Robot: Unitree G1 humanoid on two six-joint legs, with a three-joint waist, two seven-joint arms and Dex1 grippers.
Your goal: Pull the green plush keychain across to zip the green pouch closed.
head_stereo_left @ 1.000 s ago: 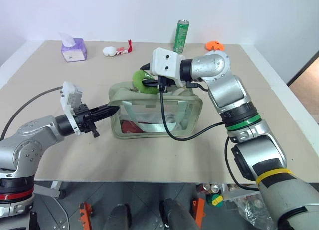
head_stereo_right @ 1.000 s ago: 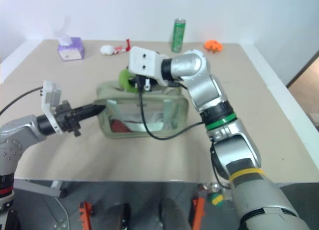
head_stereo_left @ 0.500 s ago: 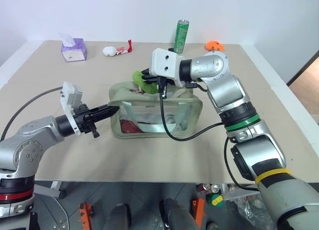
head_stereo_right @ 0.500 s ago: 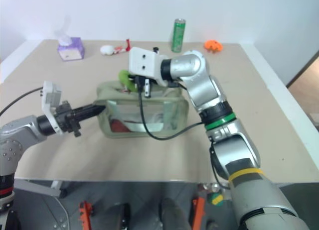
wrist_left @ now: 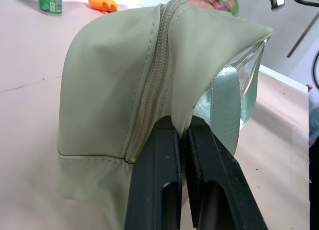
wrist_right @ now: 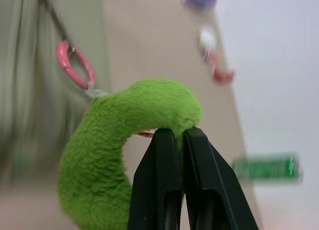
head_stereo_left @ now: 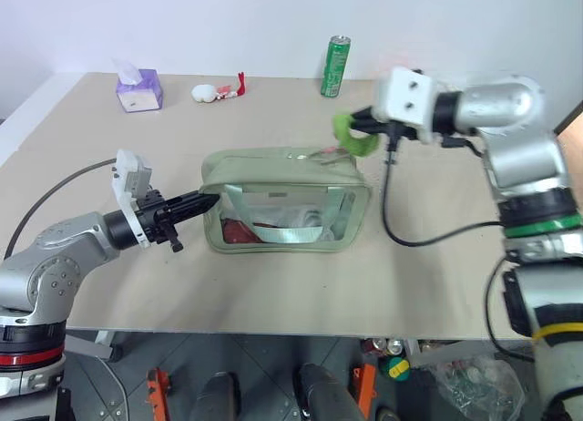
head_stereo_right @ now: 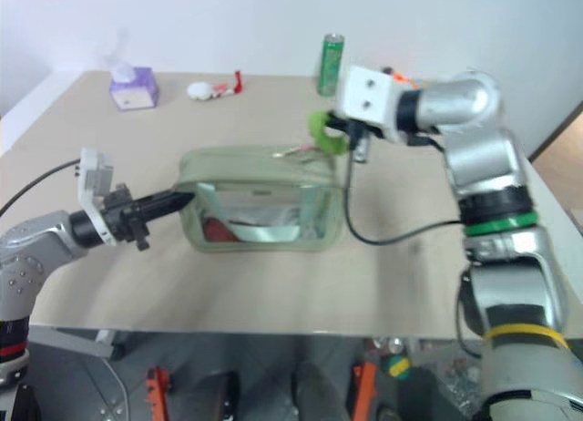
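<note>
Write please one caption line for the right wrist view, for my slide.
Right gripper shut on the green plush keychain, whose pink ring links it to the green pouch.

Beige table with a pale raised border, set against a white wall. Dark grey floor below the table's near edge.

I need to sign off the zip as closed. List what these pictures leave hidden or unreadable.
- Zipper slider: too small and blurred to read in the head views.
- Pouch's far end: the bulging top hides it in the left wrist view, behind the left gripper.
- Pouch contents: blurred by the clear panel.
- Drink can label: too small.
</note>
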